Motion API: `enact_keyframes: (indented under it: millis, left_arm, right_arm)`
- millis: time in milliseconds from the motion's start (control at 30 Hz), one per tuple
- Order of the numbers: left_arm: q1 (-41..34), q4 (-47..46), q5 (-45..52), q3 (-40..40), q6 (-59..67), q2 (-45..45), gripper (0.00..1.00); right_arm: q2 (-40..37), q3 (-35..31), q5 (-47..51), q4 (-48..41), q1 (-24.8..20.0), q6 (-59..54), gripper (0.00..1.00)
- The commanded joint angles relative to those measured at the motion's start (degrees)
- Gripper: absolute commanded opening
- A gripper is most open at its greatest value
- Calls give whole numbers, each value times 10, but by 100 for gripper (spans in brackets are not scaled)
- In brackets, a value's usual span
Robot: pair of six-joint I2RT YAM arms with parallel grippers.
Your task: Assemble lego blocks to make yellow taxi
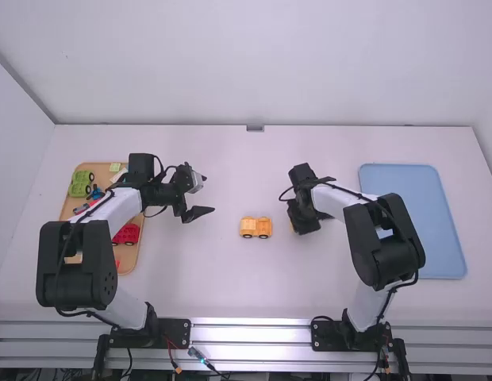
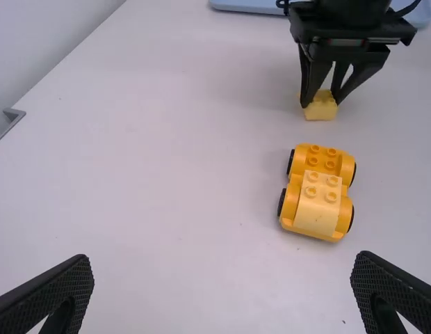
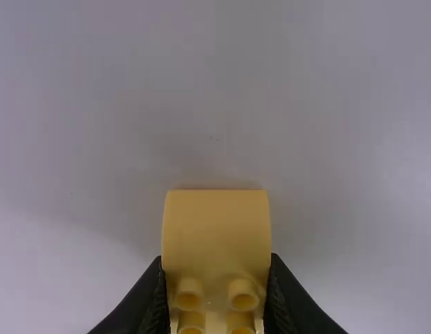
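Near the middle of the table stands the yellow car base (image 1: 255, 228), its wheels on the table and a paler yellow block on one end; the left wrist view shows this car base (image 2: 317, 193) with studs up. Left of it, above the table, my left gripper (image 1: 200, 213) is open and empty; in its own view the left gripper (image 2: 222, 285) has its fingers wide apart. Right of the car, low at the table, my right gripper (image 1: 294, 225) is shut on a yellow block (image 2: 321, 106). Close up, the right gripper (image 3: 216, 292) pinches the yellow block (image 3: 216, 233) by its sides.
A wooden tray (image 1: 133, 255) at the left holds a green vehicle (image 1: 81, 183), a red vehicle (image 1: 127, 234) and several small pieces, partly behind the left arm. An empty blue tray (image 1: 413, 214) lies at the right, partly behind the right arm.
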Motion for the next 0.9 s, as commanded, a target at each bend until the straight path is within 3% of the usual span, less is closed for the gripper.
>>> enact_keyframes:
  millis: [0, 133, 167, 200, 300, 333, 433, 667, 867]
  left_arm:
    - [-2, -1, 17, -6, 6, -9, 99]
    - [-2, -1, 17, -6, 6, -9, 99]
    - [-4, -1, 17, -6, 6, -9, 99]
    - [-4, -1, 17, -6, 6, -9, 99]
    - [0, -2, 17, -6, 6, -9, 99]
    - [0, -3, 17, -6, 6, -9, 99]
    - [-5, -3, 17, -6, 6, -9, 99]
    - [0, -3, 17, -6, 6, -9, 99]
    - [-2, -5, 17, -6, 6, -9, 99]
  right_arm:
    - [3, -4, -19, -11, 0, 83, 0]
    - [3, -4, -17, -19, 1, 151, 0]
    - [3, -4, -15, -17, 0, 158, 4]
    - [3, -4, -14, -17, -1, 162, 12]
    - [3, -4, -15, -17, 0, 161, 53]
    - [3, -4, -15, -16, -1, 161, 54]
    - [3, -3, -15, -15, -1, 161, 98]
    - [3, -2, -30, -3, -2, 114, 99]
    - [3, 44, -89, -81, -33, 32, 99]
